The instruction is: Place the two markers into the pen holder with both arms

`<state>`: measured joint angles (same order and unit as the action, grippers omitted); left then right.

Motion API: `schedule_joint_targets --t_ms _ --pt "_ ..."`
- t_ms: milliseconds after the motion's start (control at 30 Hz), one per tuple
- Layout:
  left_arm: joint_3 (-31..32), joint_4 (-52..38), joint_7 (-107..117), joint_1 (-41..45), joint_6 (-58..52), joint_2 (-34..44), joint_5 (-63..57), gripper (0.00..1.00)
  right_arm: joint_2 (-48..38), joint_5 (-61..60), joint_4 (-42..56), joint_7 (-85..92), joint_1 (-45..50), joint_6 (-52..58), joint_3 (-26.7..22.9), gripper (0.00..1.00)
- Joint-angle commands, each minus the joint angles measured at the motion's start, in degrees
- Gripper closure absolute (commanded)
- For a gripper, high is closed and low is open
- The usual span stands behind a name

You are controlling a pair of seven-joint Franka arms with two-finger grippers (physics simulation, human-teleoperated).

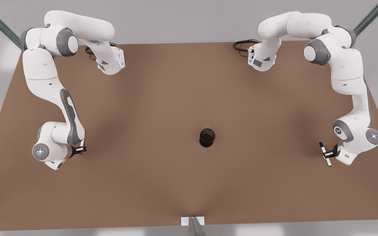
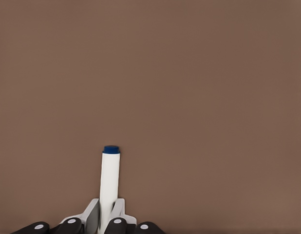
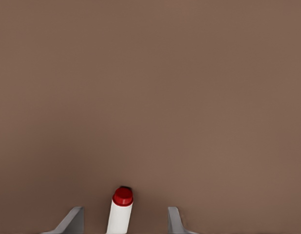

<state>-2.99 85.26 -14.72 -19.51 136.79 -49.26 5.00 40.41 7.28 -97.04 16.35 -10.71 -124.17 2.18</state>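
The pen holder (image 1: 207,137), a small black mesh cup, stands upright on the brown table (image 1: 162,98) a little right of centre. My left gripper (image 1: 329,154) is at the front view's right and is shut on the blue-ended marker (image 1: 325,154). In the left wrist view the white barrel (image 2: 110,180) sticks out from the closed left gripper (image 2: 107,214). My right gripper (image 1: 80,150) is at the front view's left, open, with the red-ended marker (image 1: 83,146) between its fingers. In the right wrist view that marker (image 3: 122,207) sits nearer one finger (image 3: 75,217) of the right gripper (image 3: 125,212).
Both arm bases stand at the table's far edge, each with a black cable loop (image 1: 241,45) beside it. A small white bracket (image 1: 192,221) sits at the near edge. Bare table stretches between each gripper and the cup.
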Motion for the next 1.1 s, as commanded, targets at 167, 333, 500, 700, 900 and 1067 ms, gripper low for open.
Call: schedule_joint_targets --t_ms 167,333,500,700,900,1067 --pt "0.0 0.0 -0.9 -0.1 0.1 0.0 0.0 0.76 -0.1 0.0 -0.8 -3.2 0.1 -1.7 0.0 0.53" --pt "0.0 -0.1 -0.7 -0.1 0.0 0.2 0.0 0.79 -0.1 -0.1 -1.4 -3.2 0.0 -1.8 0.0 0.62" --pt "1.5 -0.1 -0.8 0.3 -5.5 2.8 0.2 0.79 -0.7 -0.2 -1.9 -3.2 0.1 -1.2 0.1 0.73" --pt "5.9 -0.3 -6.4 -0.1 -16.2 8.1 0.4 0.79 -11.2 -0.2 0.2 -6.6 -0.5 5.6 9.6 0.79" --pt "8.1 -0.4 -21.3 -0.5 -23.2 12.4 6.5 0.79 -17.9 -3.6 4.8 -9.6 -0.7 3.9 27.3 0.79" --pt "8.2 -0.7 -23.1 -0.2 -31.1 15.9 12.9 0.79 -17.3 -3.5 4.5 -10.5 7.0 -10.6 37.2 0.79"
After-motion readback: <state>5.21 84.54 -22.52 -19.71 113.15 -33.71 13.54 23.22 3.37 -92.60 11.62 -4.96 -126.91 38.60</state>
